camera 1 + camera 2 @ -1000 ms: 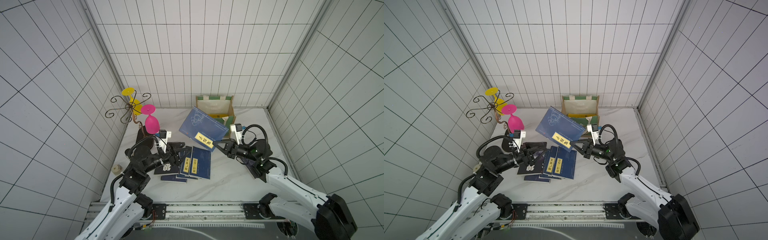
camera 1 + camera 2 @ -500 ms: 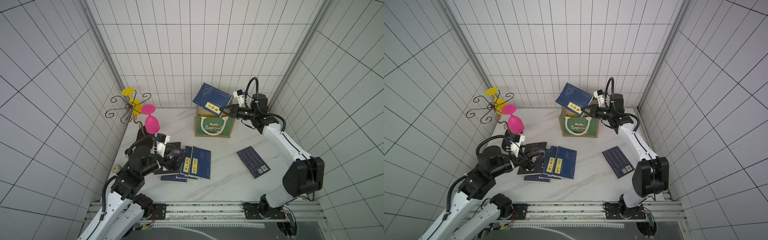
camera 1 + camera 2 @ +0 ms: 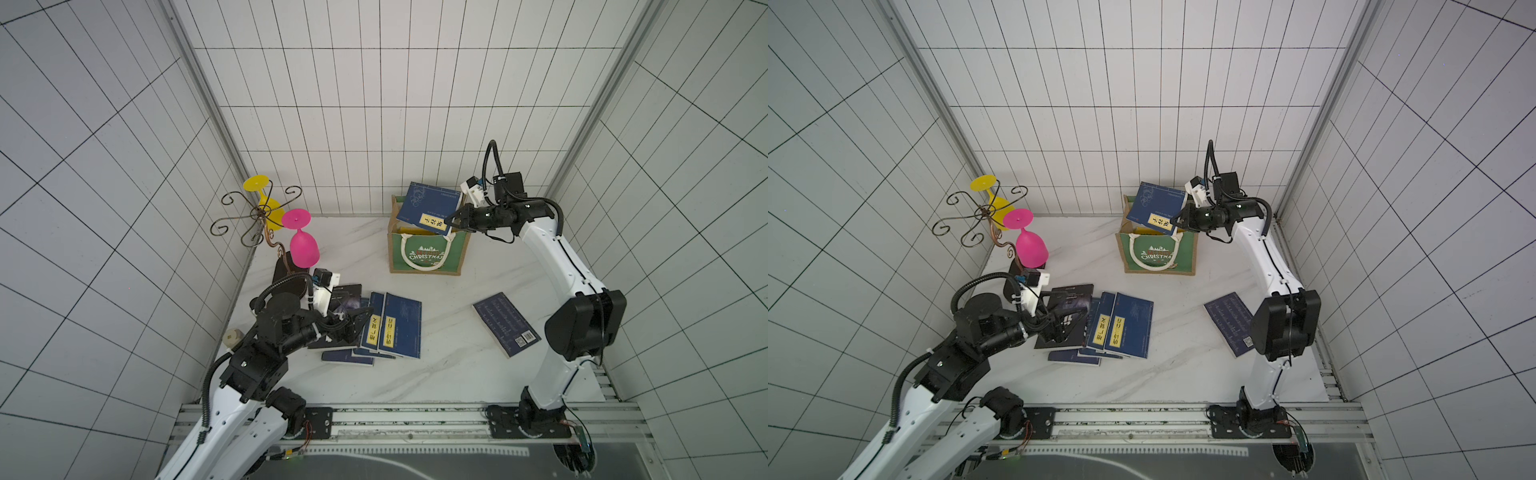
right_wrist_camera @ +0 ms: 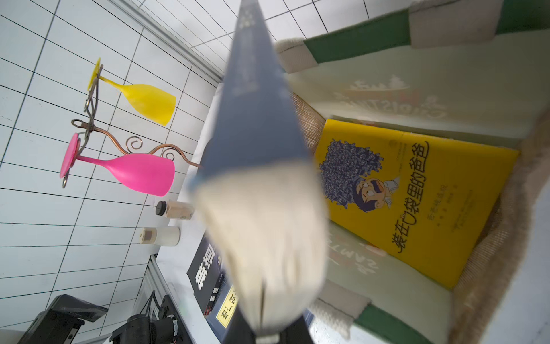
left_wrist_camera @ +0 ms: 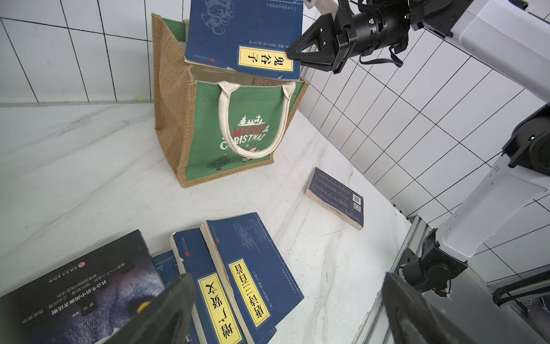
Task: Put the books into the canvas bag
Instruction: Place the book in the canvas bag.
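Observation:
The canvas bag (image 3: 428,255) (image 3: 1158,259) (image 5: 238,131) stands upright at the back with a yellow book (image 4: 416,193) lying inside. My right gripper (image 3: 451,219) (image 3: 1178,220) (image 5: 293,56) is shut on a navy book (image 3: 428,203) (image 3: 1156,203) (image 5: 241,32) (image 4: 256,104), tilted, its lower edge at the bag's mouth. Several navy books (image 3: 395,328) (image 3: 1125,328) (image 5: 247,268) and a black book (image 3: 347,297) (image 5: 74,297) lie piled front left. My left gripper (image 3: 349,322) (image 3: 1059,320) (image 5: 287,278) hovers open over them. One navy book (image 3: 505,324) (image 5: 336,196) lies alone on the right.
A wire stand (image 3: 257,214) with a yellow goblet (image 3: 266,203) and a pink goblet (image 3: 303,245) sits in the back left corner. A small bottle (image 3: 232,337) stands by the left wall. The mounting rail (image 3: 395,415) runs along the front edge.
My right arm has carried the navy book from above the table's middle back to the bag and lowered it to the mouth. The left gripper stayed over the pile.

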You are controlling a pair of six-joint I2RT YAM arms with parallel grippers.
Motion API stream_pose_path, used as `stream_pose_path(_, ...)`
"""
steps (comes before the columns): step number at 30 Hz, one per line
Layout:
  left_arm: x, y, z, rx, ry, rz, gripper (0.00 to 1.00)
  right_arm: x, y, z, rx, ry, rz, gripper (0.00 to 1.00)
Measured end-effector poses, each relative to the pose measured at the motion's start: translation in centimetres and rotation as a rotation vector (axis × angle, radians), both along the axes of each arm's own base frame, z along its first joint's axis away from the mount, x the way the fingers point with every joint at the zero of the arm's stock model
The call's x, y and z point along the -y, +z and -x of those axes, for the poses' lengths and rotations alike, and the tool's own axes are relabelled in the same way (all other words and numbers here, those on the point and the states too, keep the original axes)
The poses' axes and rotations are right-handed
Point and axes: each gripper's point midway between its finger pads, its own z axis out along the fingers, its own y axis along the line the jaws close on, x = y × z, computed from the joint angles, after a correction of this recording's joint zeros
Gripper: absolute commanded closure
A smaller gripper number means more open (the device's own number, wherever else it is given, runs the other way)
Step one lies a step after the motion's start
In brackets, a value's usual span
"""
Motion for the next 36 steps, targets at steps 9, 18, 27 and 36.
stream_pose_path(9,-0.2,0.4,0.2,0.017,0.004,0.008,0.03,1.3,-1.7,1.6,-0.074,0.002,0.071,1.00)
stream_pose_path(18,-0.7,1.0,0.3,0.039,0.022,0.019,0.02,1.2,-1.6,1.2,-0.098,0.013,0.074,1.00)
stream_pose_path(27,-1.1,1.7,0.7,0.068,0.032,0.031,0.03,-0.6,-3.7,-4.1,-0.122,0.034,0.061,1.00)
stream_pose_path(36,-1.2,1.7,0.6,0.072,0.036,0.031,0.03,-0.8,-4.8,-4.1,-0.143,0.039,0.092,1.00)
